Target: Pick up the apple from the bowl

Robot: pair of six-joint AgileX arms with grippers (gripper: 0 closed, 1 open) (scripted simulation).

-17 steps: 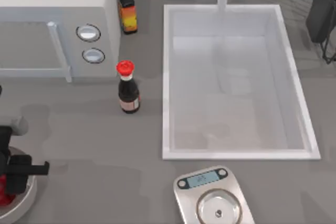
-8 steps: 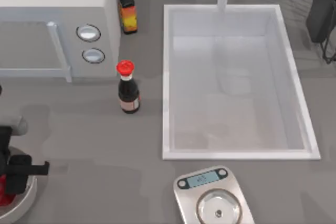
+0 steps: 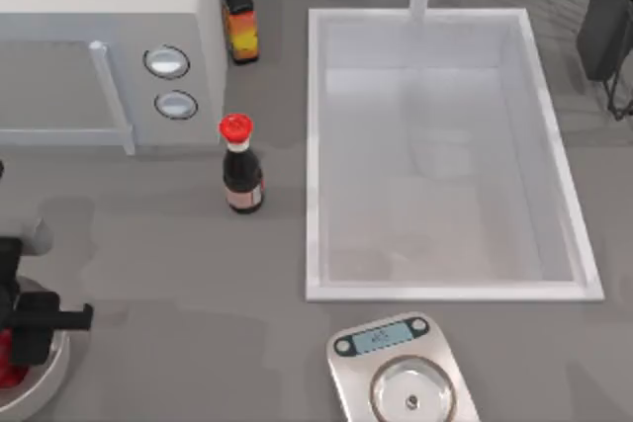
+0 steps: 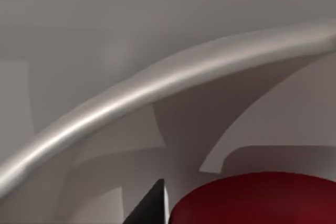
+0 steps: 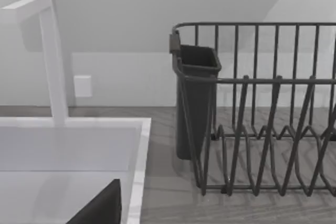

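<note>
Reaching down into the bowl with the left end effector astride the apple, finger spread untellable, lift pending.

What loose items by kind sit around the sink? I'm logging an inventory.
Bottles: 2 (red-capped dark bottle, orange-labelled bottle)
Apple: 1
Bowl: 1
Scale: 1
Dish rack: 1
Total: 6

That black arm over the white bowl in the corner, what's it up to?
The left gripper hangs down into the round white deep bowl at the table's front left corner, right at the glossy red apple inside it. The apple sits in the bowl, not lifted. The right arm is out of the top view, its camera facing the dark wire dish rack.
</note>
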